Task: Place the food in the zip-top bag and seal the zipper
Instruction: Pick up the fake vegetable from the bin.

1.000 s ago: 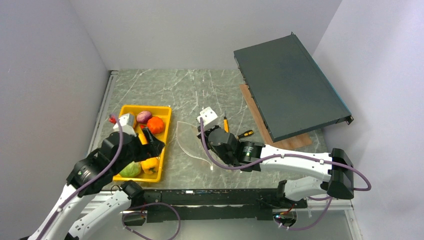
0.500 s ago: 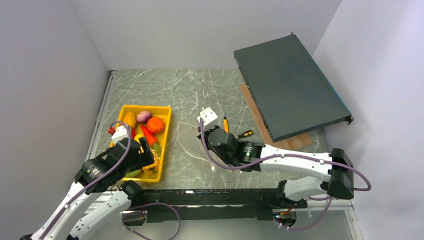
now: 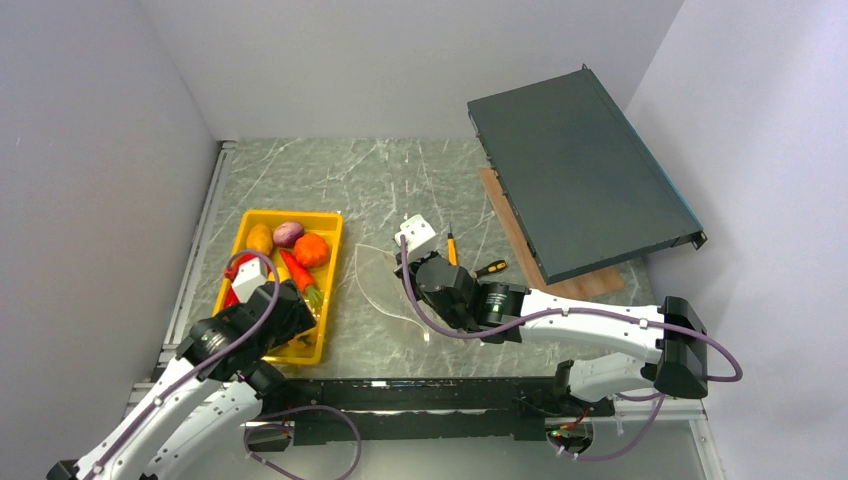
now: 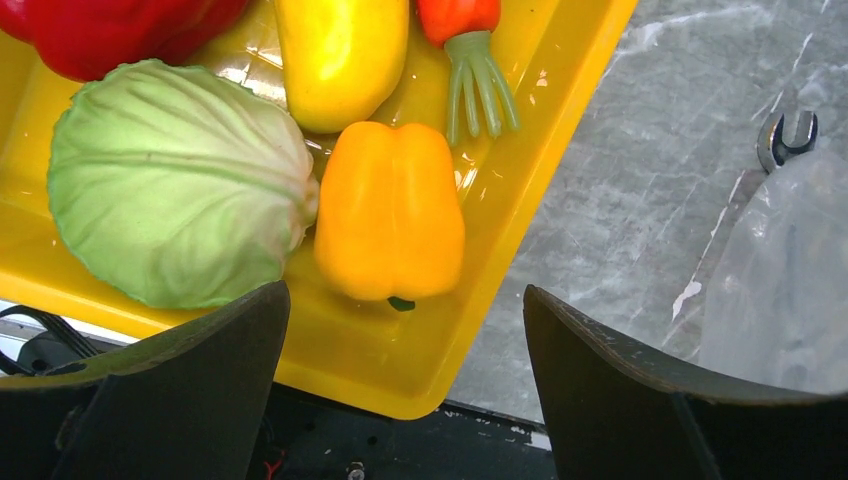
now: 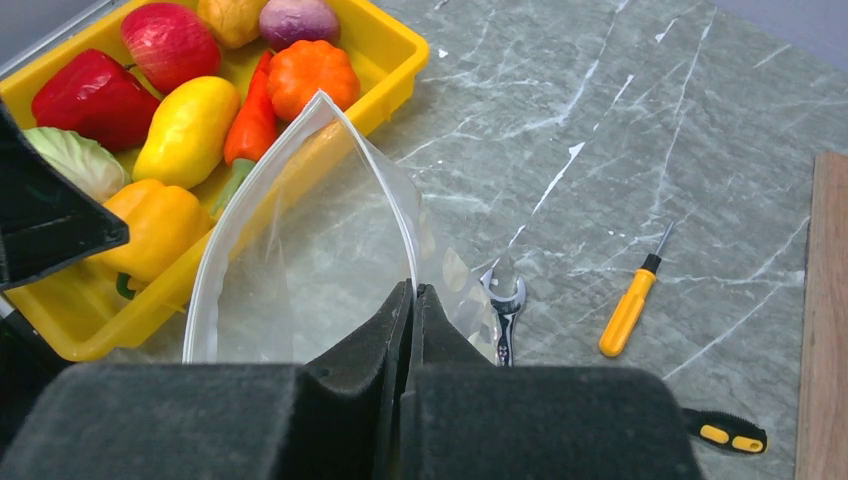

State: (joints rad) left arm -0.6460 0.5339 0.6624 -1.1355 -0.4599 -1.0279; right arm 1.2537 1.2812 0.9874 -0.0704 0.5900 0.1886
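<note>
The food lies in a yellow tray (image 3: 333, 262). In the left wrist view I see a green cabbage (image 4: 175, 185), an orange-yellow pepper (image 4: 390, 210), a yellow piece (image 4: 340, 55), a red pepper (image 4: 110, 30) and a carrot's green stalk (image 4: 478, 85). My left gripper (image 4: 405, 295) hangs open over the tray's near corner, with the pepper just beyond its fingertips and nothing held. My right gripper (image 5: 413, 290) is shut on the rim of the clear zip-top bag (image 5: 320, 240). The bag stands beside the tray with its mouth wide open, and the white zipper (image 5: 222, 250) curves around it.
A steel wrench (image 5: 505, 310) lies just right of the bag, then a yellow screwdriver (image 5: 630, 305) and a black-handled one (image 5: 725, 430). A dark flat box (image 3: 575, 180) leans over a wooden board (image 3: 520, 235) at the back right. White walls enclose the table.
My left arm has drawn back from the middle of the tray to its near end, uncovering the carrot and other pieces. The right arm and the bag have not moved.
</note>
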